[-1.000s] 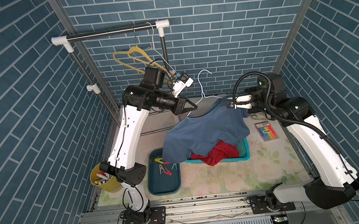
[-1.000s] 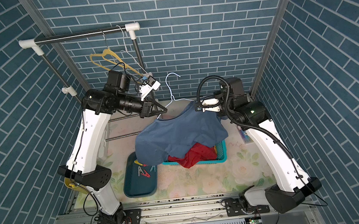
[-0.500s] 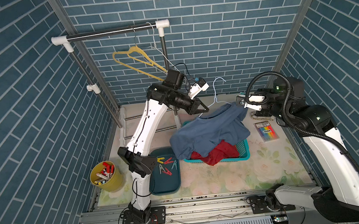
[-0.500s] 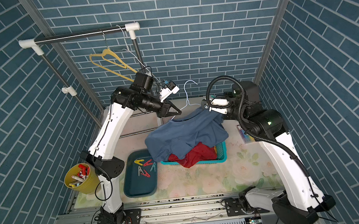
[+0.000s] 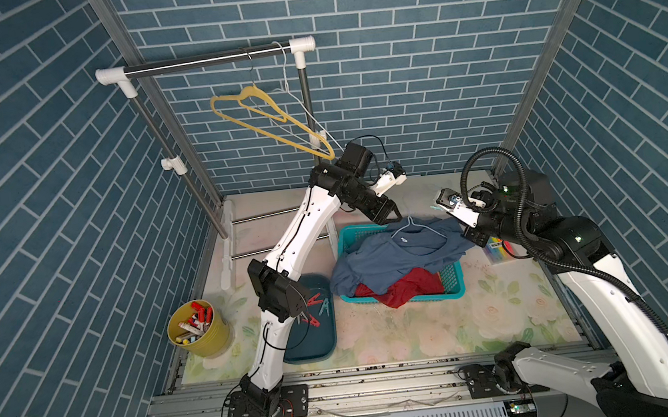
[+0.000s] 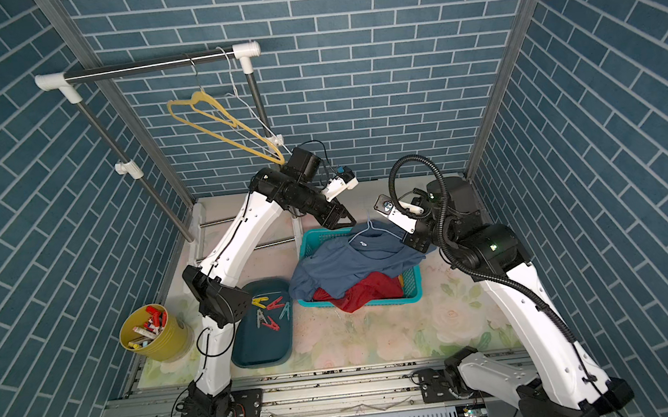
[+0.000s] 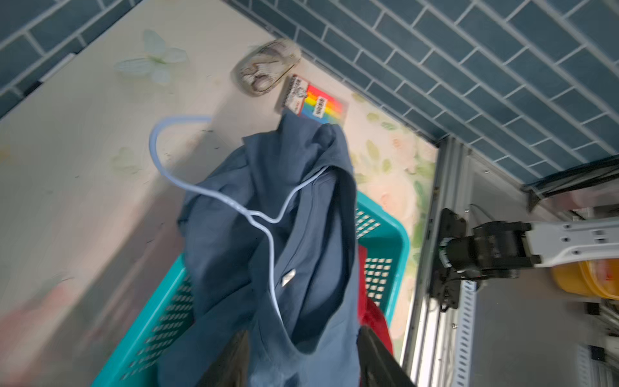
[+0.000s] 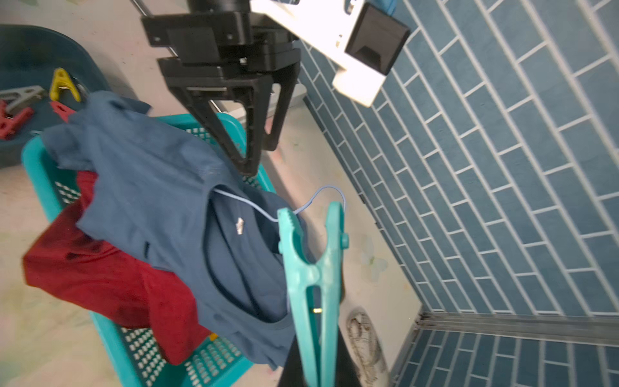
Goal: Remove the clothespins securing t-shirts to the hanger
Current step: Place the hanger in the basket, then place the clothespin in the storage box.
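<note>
You're looking at a robot test cell dressed as a laundry corner: printed blue-brick panels (image 5: 435, 62) on aluminium posts (image 5: 539, 73), arms (image 5: 305, 229) bolted to a slotted rail (image 5: 383, 388) along the table's front edge, a floral mat (image 5: 419, 335), and a clothes rail (image 5: 205, 62).

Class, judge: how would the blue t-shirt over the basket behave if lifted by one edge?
Probably floppy: the blue t-shirt drapes in folds over the teal basket rim. The wire hanger threaded through its collar would likely come along.

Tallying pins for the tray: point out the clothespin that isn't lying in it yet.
The teal clothespin, pinched in the right gripper. It alone is held up off the table; the other clothespins lie loose in the dark tray.
</note>
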You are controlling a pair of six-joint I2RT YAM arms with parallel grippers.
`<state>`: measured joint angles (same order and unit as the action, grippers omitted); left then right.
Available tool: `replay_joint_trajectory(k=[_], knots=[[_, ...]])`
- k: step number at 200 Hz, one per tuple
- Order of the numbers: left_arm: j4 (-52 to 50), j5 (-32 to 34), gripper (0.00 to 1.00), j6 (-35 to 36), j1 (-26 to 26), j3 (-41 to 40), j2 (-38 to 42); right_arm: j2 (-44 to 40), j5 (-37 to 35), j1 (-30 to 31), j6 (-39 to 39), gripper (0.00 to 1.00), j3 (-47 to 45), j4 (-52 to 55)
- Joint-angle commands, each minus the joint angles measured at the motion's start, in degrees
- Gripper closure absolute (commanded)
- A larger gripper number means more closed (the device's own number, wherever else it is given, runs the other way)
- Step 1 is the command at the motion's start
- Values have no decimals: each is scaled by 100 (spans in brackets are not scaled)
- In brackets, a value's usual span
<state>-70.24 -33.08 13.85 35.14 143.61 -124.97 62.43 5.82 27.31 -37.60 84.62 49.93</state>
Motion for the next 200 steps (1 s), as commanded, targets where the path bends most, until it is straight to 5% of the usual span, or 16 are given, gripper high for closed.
replay_joint_trajectory(k=[1,32,52,88,107,157,200], knots=[[-231,1006,40,118,-102,-171,355,-78,606,-16,627,100,-48,61],[110,1568,37,567,-112,-841,1122,181,881,-19,892,100,202,319],[1051,1713,37,920,-97,-2100,2030,481,1433,-15,1280,100,454,595],[3719,984,36,2053,-43,-4915,3911,1163,2524,-17,1625,100,1083,1404],[4556,798,36,2963,125,-5776,4504,1335,2825,-24,1651,100,1217,1612],[5335,2207,38,4769,1366,-6090,4589,1772,3159,-24,1813,97,1751,2247],[5836,2396,42,5124,1615,-6192,4442,2228,3235,-24,2094,96,2267,2870]])
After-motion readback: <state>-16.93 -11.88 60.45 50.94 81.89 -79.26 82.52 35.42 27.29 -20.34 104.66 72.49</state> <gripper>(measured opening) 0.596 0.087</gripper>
